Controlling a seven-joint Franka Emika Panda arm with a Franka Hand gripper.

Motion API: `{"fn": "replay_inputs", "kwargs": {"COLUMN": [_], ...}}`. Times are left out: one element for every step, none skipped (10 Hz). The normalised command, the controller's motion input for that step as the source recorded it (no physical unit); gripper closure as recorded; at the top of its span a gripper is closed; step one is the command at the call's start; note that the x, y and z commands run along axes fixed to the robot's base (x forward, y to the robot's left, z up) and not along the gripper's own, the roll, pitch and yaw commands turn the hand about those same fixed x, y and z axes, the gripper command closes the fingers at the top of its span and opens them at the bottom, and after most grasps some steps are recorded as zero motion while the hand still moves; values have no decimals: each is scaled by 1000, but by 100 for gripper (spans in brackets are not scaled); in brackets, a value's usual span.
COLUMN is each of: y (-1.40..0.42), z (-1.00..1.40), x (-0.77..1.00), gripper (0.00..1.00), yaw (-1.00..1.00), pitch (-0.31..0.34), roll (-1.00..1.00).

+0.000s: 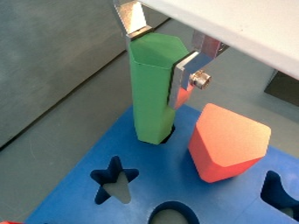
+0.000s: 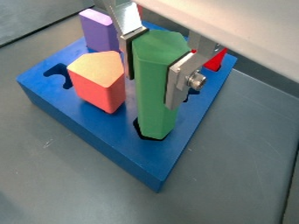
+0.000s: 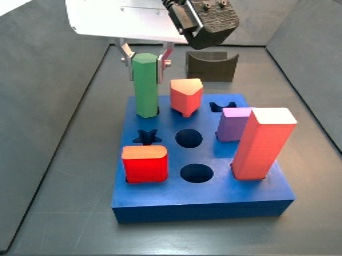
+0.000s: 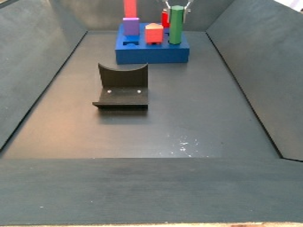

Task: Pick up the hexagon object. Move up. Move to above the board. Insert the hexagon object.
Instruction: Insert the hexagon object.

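**Ana:** Over the corner of the thick blue square board [image 2: 111, 140], the tool [image 2: 158, 54] is clenched on the tall, slim, matte green hexagon rod [image 2: 156, 83]. Its silver plates press the rod's upper part from both sides.

**Ben:** How far along is that?

**Ana:** Late, I judge. Pick-up, lift and travel look finished. In both wrist views the rod's foot is at the hexagon hole [image 1: 167, 136], upright. A long stretch of the rod shows above the board, but how deep it goes, if it is in at all, I cannot tell. Pushing down and letting go seem left.

**Ben:** Other pieces on the board?

**Ana:** A salmon rounded-triangle block [image 1: 226, 142] just beside the rod, a small purple block [image 3: 233, 124], a tall red-orange square pillar [image 3: 263, 143] and a low red block [image 3: 144, 164]. The star hole [image 1: 114, 178] is free.

**Ben:** And the room?

**Ana:** A dark grey floor [image 4: 178, 133] with sloping grey walls. The dark bracket fixture [image 4: 122, 87] stands well apart from the board.
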Motion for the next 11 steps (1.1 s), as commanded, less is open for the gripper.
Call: {"fn": "replay_inputs", "kwargs": {"y": [91, 106, 80, 0, -40, -114, -146, -137, -94, -86, -40], "z": [-166, -129, -146, -291, -417, -417, -349, -343, -346, -323, -337], "x": [0, 0, 0, 0, 0, -71, -89, -46, 0, 0, 71], "gripper": [100, 100, 100, 100, 100, 100, 100, 100, 100, 100, 100], "yaw": [191, 200, 203, 214, 189, 243, 300, 274, 211, 166, 117], "pitch": [0, 16, 21, 26, 36, 0, 0, 0, 19, 59, 99], "roll": [121, 143, 216, 319, 397, 439, 389, 367, 316, 324, 303]}}
